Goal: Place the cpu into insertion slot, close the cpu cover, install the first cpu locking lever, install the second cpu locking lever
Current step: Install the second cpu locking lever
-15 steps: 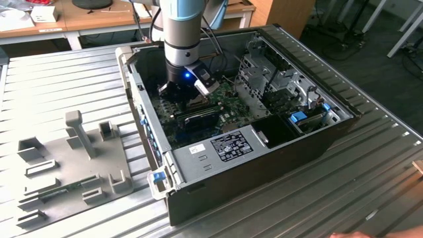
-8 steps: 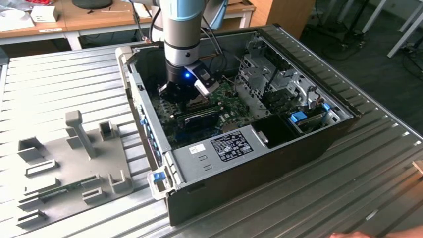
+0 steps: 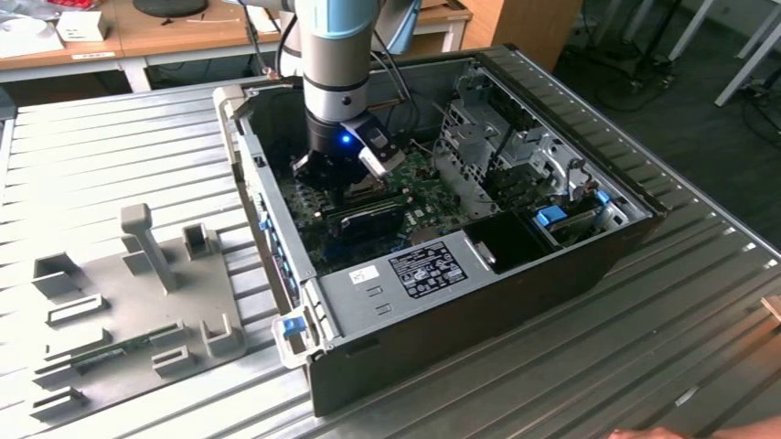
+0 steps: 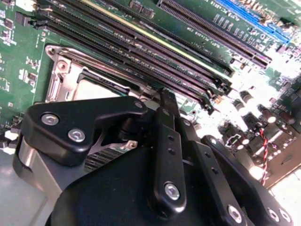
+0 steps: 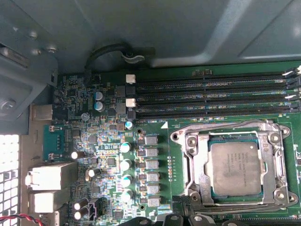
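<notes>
The gripper (image 3: pixel 347 178) hangs low inside the open computer case (image 3: pixel 586 265), right over the green motherboard (image 5: pixel 155 127), and whether it's clenched or released I cannot tell, though nothing seems to be carried. Below it the cpu (image 5: pixel 235 168) lies flat in the insertion slot (image 5: pixel 190 160), beside the long black memory slots (image 5: pixel 211 96), so that job looks done. The cpu cover (image 5: pixel 270 127) frames the chip and seems lowered, latched or not I can't say.

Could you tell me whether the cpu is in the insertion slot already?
In. In the first wrist view the cpu lies flat inside the insertion slot, framed by its metal border.
</notes>
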`<action>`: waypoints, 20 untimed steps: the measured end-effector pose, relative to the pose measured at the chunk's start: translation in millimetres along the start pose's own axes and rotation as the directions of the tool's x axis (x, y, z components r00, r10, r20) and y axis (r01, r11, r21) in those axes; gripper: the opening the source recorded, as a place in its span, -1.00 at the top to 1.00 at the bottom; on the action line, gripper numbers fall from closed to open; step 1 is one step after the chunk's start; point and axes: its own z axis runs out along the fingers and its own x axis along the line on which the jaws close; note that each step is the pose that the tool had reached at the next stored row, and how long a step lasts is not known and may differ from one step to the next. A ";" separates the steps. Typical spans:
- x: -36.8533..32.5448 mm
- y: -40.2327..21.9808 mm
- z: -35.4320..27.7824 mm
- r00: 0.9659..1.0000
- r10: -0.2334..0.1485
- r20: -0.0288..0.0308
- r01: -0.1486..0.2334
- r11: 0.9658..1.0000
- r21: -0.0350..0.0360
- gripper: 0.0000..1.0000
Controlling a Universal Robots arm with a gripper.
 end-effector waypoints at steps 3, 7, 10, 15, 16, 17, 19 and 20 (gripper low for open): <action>0.0 -0.2 0.0 1.000 0.000 0.000 0.000 1.000 0.000 0.80; 0.0 -0.3 0.0 1.000 0.000 0.000 0.000 1.000 0.000 0.80; -0.1 -0.3 -0.8 1.000 0.000 0.000 0.000 1.000 0.000 0.80; -0.1 -0.3 -2.0 1.000 0.000 0.000 0.000 1.000 0.000 0.80; -0.1 -0.3 -2.2 1.000 0.000 0.000 0.000 1.000 0.000 0.80; -0.1 -0.3 -2.6 1.000 0.000 0.000 0.000 1.000 0.000 0.80; -0.1 -0.3 -3.4 1.000 0.000 0.000 0.000 1.000 0.000 0.80; -0.1 -0.3 -3.8 1.000 0.000 0.000 0.000 1.000 0.000 0.80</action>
